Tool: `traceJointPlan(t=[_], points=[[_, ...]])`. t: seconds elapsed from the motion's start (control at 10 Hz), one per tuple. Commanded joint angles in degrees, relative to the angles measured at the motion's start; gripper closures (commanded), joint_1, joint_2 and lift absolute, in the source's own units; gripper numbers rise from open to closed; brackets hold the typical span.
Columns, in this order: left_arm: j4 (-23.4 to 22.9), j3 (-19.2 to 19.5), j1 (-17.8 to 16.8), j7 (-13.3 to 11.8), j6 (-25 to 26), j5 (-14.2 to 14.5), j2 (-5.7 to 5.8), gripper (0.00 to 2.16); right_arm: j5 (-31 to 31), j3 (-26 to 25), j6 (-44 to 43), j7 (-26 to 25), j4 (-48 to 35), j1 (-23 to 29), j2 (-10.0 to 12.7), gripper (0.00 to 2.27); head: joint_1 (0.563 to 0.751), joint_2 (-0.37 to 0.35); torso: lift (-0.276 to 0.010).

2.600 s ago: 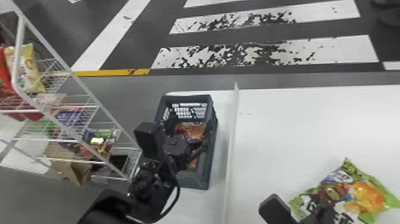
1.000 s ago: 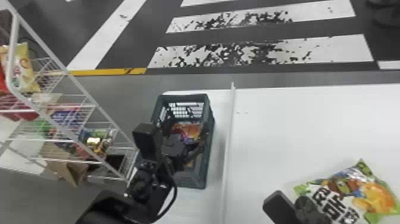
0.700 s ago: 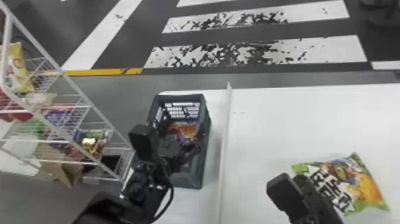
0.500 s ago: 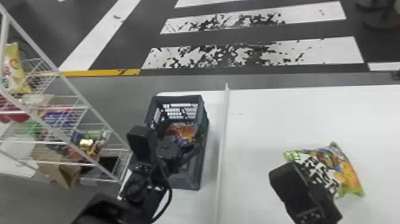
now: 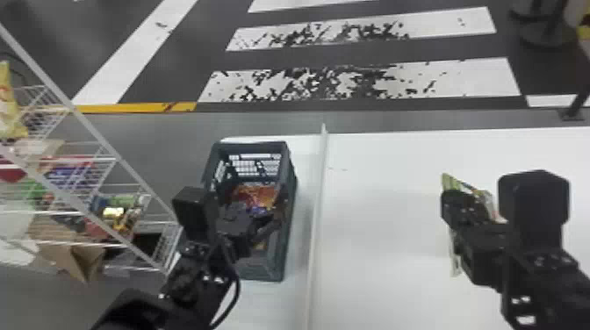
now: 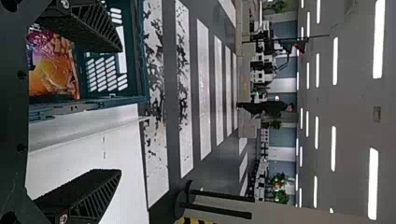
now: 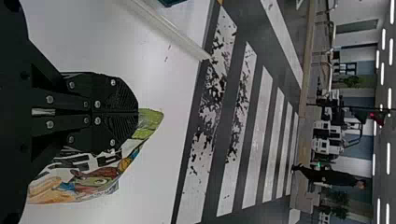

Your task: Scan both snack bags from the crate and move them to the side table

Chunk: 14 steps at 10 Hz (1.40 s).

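Head view has our right arm nearest, over the white table (image 5: 395,263), where a moment ago the green snack bag (image 7: 98,182) lay flat, with the black arm short of it; now the bag stands steeply tilted behind the right gripper (image 7: 137,112). Right wrist view gives us the reason: the two fingers are pressed together on the bag, its green end poking out past their tips. To us that means the grasp is made and the step in hand is carrying this bag off; whether it has been scanned we cannot tell. The hold looks edge-on, so we would move smoothly lest the bag swing or slip. The white divider strip (image 5: 324,175) runs between that work and the dark crate (image 5: 284,259), where the orange-and-purple snack bag (image 6: 51,70) lies inside. Left gripper (image 6: 120,111) sits at the crate with its fingers spread wide and nothing between them, so the second bag still needs picking, scanning and moving. Beyond the crate, on our left, the wire rack (image 5: 91,130) holds other packets, and farthest out we see painted floor stripes (image 5: 474,79).
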Motion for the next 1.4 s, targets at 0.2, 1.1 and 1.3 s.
traceJointPlan(t=[0.2,1.1,1.3], points=[[-0.2,0.1,0.2,0.0,0.0,0.0,0.16,0.07,-19.3,-13.3,-5.4,1.7,-1.2,0.7,2.3,2.25,0.695,0.17,-0.029],[0.6,0.0,-0.2,0.0,-0.5,0.2,0.78,0.07,-27.6,-25.0,-22.8,-6.7,13.9,5.2,2.3,2.25,0.695,-0.045,-0.029],[1.1,0.0,-0.3,-0.1,-0.7,0.4,0.78,0.07,-27.5,-24.8,-23.9,-8.9,15.5,6.6,2.5,2.25,0.695,-0.076,-0.029]])
